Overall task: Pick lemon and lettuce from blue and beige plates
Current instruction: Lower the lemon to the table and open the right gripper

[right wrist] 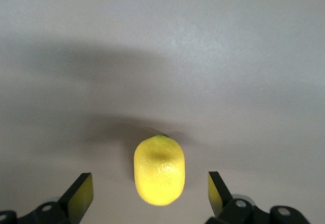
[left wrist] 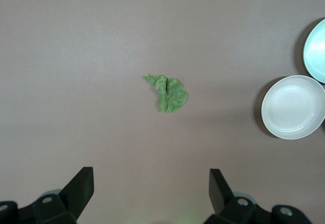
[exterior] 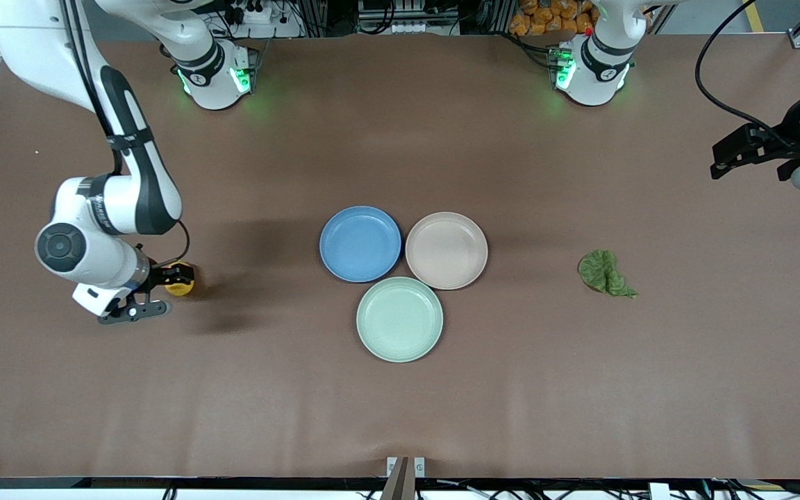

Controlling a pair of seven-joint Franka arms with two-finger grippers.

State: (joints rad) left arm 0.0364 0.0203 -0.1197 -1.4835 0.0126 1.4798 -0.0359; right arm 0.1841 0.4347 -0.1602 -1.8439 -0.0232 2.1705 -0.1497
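Note:
The lemon (exterior: 180, 280) lies on the brown table toward the right arm's end, away from the plates. My right gripper (exterior: 162, 290) is low over it and open; in the right wrist view the lemon (right wrist: 158, 170) sits between the spread fingers (right wrist: 81, 196) with gaps on both sides. The lettuce (exterior: 603, 273) lies on the table toward the left arm's end. My left gripper (exterior: 747, 163) is open and empty, high over the table's left-arm end, looking down on the lettuce (left wrist: 170, 93). The blue plate (exterior: 360, 243) and the beige plate (exterior: 446, 250) are empty.
A pale mint-green plate (exterior: 399, 319) stands nearer to the front camera, touching the other two, also empty. The beige plate (left wrist: 293, 107) and the mint plate (left wrist: 317, 51) show at the edge of the left wrist view.

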